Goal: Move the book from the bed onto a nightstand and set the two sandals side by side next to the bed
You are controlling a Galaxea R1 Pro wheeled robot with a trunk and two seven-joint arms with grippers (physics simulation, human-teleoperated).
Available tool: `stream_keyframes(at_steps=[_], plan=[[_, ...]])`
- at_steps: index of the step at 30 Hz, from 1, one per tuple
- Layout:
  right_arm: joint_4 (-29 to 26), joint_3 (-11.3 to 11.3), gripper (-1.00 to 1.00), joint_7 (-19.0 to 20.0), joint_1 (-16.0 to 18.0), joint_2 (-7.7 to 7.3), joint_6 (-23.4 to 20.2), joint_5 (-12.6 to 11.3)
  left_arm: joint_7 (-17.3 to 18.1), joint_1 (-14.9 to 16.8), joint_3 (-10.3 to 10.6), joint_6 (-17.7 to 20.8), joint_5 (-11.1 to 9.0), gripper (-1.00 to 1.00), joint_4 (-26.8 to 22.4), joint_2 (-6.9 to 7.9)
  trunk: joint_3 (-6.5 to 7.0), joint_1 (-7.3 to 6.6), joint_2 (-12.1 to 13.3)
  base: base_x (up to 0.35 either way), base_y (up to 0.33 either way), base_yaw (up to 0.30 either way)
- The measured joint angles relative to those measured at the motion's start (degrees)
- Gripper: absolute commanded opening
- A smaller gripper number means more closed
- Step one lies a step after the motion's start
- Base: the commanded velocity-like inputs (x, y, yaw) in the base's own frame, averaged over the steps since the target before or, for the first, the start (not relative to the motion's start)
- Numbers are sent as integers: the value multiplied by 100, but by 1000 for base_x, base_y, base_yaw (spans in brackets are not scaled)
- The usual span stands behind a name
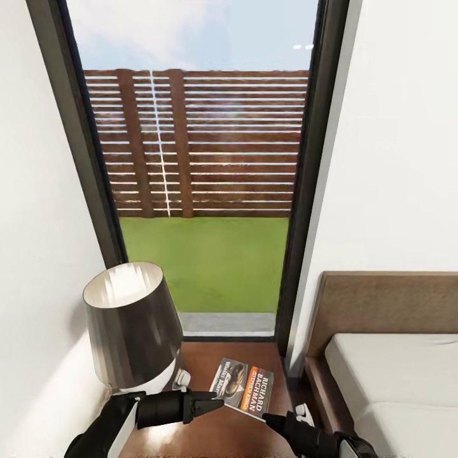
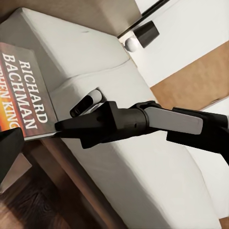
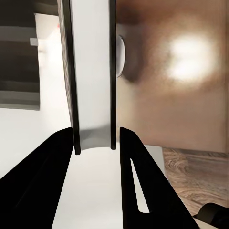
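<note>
Edgewise, the book (image 3: pixel 93 81) stands between right jaws — gripped.

Right gripper (image 3: pixel 95 143) pinches closed; left gripper (image 1: pixel 213 402) points right.

I'm working over a nearly clear nightstand (image 1: pixel 210 362): the lamp (image 1: pixel 131 327) is taking up its left side, hard against the white wall, and the book (image 1: pixel 245 382) is held up above the middle. Bare wood is showing all around the book. My left gripper (image 1: pixel 216 402) is reaching in beside the lamp base, my right gripper (image 1: pixel 275 420) at the book's near corner. To the right, the bed (image 1: pixel 388 375) and its headboard are closing off that flank.
</note>
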State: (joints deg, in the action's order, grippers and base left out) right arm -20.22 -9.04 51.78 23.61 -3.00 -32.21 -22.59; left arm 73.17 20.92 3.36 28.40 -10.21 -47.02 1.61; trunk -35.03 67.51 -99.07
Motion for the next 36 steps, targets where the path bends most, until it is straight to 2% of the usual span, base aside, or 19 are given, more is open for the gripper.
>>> stream_keyframes(at_steps=[36], plan=[[0, 0, -100, 0, 0, 0, 2, 1, 0, -2, 0, 0, 0, 100, 0, 0, -646, 791, -1444, 0, 0, 0]])
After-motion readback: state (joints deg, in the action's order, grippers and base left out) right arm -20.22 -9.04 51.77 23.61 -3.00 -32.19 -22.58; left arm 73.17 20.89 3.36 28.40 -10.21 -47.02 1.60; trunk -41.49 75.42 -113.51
